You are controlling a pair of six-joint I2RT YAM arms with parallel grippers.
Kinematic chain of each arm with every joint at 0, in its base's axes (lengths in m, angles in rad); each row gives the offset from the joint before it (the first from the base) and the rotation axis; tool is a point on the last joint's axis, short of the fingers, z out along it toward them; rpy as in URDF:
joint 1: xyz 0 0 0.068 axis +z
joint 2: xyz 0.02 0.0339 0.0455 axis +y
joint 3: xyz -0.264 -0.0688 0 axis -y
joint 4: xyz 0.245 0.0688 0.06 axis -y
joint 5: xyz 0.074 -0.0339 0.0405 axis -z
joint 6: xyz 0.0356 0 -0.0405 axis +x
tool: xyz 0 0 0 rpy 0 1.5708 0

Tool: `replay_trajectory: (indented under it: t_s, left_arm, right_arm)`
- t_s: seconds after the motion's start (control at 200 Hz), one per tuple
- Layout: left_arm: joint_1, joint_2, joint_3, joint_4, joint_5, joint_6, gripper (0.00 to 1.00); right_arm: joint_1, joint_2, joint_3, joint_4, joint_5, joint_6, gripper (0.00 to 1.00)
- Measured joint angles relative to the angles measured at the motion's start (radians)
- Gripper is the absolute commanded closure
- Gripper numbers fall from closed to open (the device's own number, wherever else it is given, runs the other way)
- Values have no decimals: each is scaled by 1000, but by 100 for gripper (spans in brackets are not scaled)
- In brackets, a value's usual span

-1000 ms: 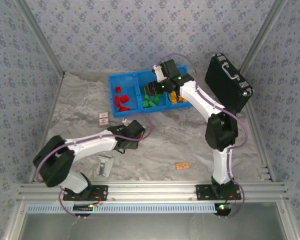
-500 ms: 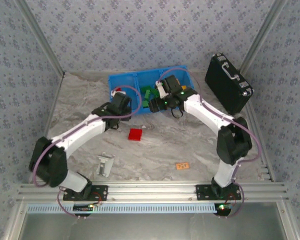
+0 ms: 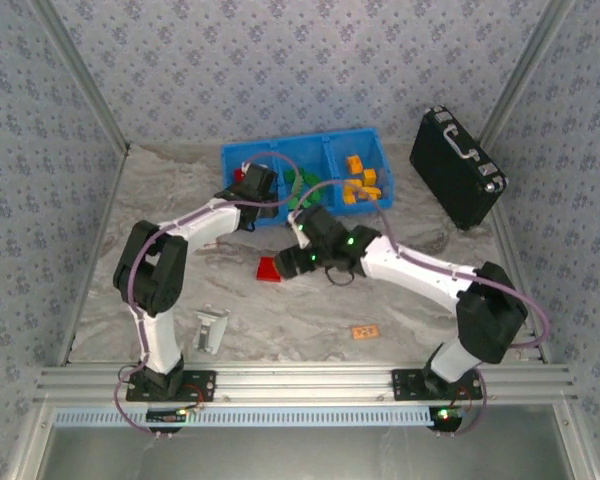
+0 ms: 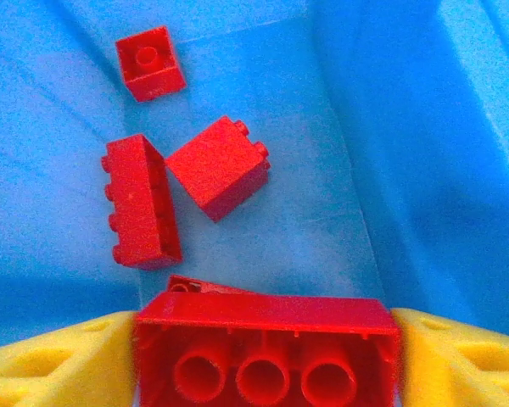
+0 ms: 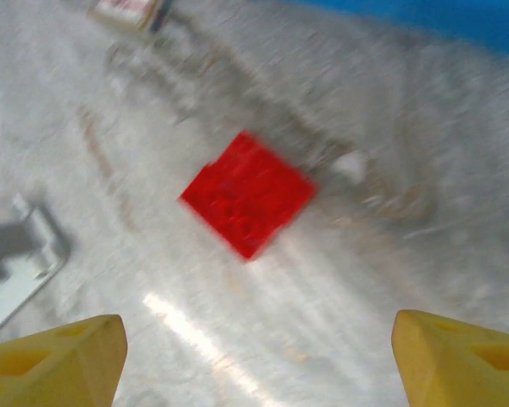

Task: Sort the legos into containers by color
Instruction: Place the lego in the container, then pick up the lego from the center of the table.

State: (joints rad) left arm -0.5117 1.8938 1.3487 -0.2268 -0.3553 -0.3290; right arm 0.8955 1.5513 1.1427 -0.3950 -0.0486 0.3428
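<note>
Over the left compartment of the blue tray (image 4: 339,127), my left gripper (image 4: 267,365) is letting go of a long red lego (image 4: 267,348), underside toward the camera. Four red legos (image 4: 218,167) lie loose on the compartment floor below. From the top view this gripper (image 3: 252,182) sits at the tray's (image 3: 280,148) left end; green legos (image 3: 298,185) fill the middle compartment and orange ones (image 3: 360,182) the right. My right gripper (image 5: 259,360) hangs open above the table, short of a flat red lego (image 5: 248,193), which lies near it (image 3: 268,270) in the top view.
A black hard case (image 3: 458,180) leans at the back right. A grey-white metal bracket (image 3: 211,328) lies at the front left, and its edge (image 5: 17,254) shows beside my right fingers. A pale-orange tag (image 3: 365,331) lies at the front right.
My left arm swung from the table up to the tray's left compartment with the red lego. My right arm pulled back from the tray and came down over the red lego on the table.
</note>
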Motion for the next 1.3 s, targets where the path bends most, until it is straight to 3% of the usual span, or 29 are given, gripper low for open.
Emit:
replay_trajectory:
  t_s: [0.145, 0.38, 0.515, 0.815, 1.3]
  left_arm:
    - [14, 8, 32, 4, 11, 19, 14]
    - [27, -53, 32, 19, 38, 55, 12]
    - [47, -235, -12, 15, 50, 74, 11]
    - [67, -741, -82, -37, 49, 121, 7]
    - [93, -1120, -296, -225, 14, 219, 0]
  right_arm:
    - [96, -16, -74, 47, 10, 59, 17]
    - [106, 62, -34, 69, 73, 125, 17]
    - [106, 190, 85, 62, 103, 159, 17]
    - [81, 402, 349, 0, 142, 281, 4]
    - [59, 581, 581, -258, 193, 480, 1]
